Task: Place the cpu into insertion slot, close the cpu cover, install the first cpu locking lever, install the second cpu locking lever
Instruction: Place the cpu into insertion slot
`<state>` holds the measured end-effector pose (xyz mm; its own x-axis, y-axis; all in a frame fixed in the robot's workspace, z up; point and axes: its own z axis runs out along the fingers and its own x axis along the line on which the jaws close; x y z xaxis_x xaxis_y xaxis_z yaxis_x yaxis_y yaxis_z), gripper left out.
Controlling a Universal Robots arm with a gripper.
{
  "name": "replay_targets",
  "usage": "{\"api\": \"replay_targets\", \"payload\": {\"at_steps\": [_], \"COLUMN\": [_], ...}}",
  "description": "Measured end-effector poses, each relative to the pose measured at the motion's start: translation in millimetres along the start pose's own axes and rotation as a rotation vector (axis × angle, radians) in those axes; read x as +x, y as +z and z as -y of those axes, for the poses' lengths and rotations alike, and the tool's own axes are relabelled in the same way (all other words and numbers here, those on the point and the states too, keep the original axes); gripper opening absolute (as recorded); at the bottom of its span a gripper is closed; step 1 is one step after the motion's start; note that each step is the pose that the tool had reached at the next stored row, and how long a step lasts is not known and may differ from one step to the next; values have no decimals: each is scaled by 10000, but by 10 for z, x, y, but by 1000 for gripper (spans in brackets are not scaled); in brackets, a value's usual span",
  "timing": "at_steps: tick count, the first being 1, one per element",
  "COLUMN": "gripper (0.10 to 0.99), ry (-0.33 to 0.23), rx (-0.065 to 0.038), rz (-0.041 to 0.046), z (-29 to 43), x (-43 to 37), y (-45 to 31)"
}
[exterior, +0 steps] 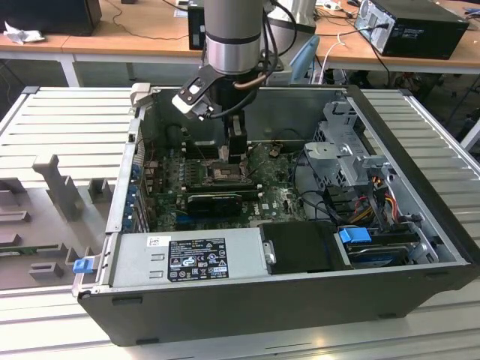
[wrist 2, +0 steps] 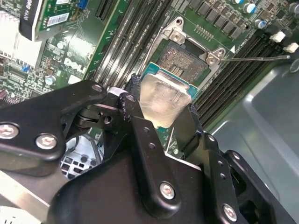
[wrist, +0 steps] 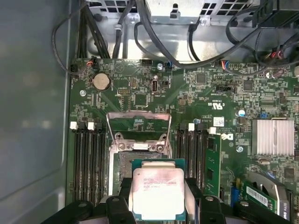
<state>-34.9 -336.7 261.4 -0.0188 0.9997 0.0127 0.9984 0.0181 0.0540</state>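
My gripper (exterior: 236, 154) is down inside the open computer case, shut on the cpu. The cpu (wrist: 158, 191) is a small square chip with a pale silver top, and black fingers (wrist: 194, 196) clamp it on two opposite sides. It hangs just above the green board, partly over one edge of the insertion slot (wrist: 122, 165). In the second wrist view the cpu (wrist 2: 163, 100) sits beside the dark square insertion slot (wrist 2: 182, 58). The cpu cover (wrist: 138, 113) stands raised at the slot's far side. A thin metal locking lever (wrist 2: 254, 58) sticks out sideways from the slot.
Long black memory slots (wrist: 88, 163) flank the socket on both sides. A black expansion card (exterior: 217, 201) lies in front of it, with the power supply (exterior: 187, 255) at the case front. A drive cage (exterior: 345, 161) and cables (exterior: 375, 195) stand at the exterior view's right.
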Motion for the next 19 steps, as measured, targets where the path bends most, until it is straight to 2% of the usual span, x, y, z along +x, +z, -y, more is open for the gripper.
{"api": "replay_targets", "payload": {"at_steps": [10, 13, 19], "gripper": [525, 525, 525], "ry": [1, -1, 1], "rx": [0, 1, 1], "rz": [-1, 1, 1], "z": [2, 10, 13], "x": [19, 30, 36], "y": [44, 88, 118]}}
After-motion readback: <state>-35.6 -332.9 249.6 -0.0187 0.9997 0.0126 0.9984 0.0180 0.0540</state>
